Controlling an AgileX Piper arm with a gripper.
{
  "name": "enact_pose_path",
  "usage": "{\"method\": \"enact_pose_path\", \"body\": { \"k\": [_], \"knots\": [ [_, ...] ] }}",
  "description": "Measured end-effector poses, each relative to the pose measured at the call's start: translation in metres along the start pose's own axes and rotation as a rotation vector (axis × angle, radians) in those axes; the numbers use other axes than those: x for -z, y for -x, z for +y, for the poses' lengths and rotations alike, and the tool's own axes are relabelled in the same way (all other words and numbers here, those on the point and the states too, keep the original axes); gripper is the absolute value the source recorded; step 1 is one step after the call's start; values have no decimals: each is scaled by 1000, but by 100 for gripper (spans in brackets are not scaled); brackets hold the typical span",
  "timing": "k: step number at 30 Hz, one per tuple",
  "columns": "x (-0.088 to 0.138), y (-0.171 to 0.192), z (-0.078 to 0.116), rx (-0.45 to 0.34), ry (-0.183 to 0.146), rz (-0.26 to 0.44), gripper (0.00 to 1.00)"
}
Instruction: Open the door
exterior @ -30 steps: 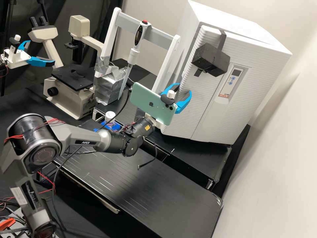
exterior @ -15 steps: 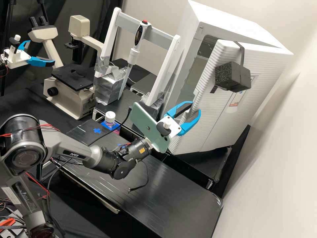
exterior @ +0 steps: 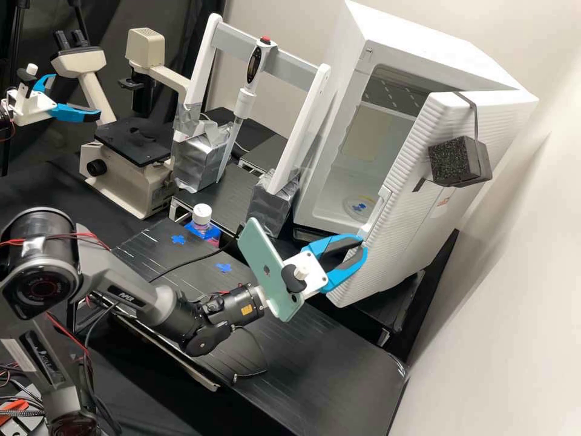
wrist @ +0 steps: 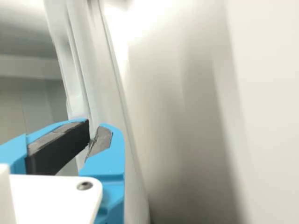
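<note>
Gripper [exterior: 364,247] clamped on white door's [exterior: 402,206] edge, nr btm. Door's partly open on cabinet [exterior: 423,45]; blk foam block [exterior: 457,160] hangs on its outer face.

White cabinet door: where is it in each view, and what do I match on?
High view: door, right of centre, standing open from the cabinet, black foam block strapped to its front.
Wrist view: pale upright door, running down to the blue fingertips.
Shared landmark: gripper, its tips at the door's free edge.
</note>
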Motion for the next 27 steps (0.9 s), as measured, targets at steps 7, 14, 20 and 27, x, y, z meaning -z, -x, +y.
{"method": "enact_pose_path", "body": {
  "k": [7,14,20,27],
  "knots": [
    [11,48,0,48,19,62,0],
    [50,94,-10,79,18,296,100],
    [63,118,-30,180,-40,426,100],
    [64,118,-41,262,-97,432,100]
  ]
}}
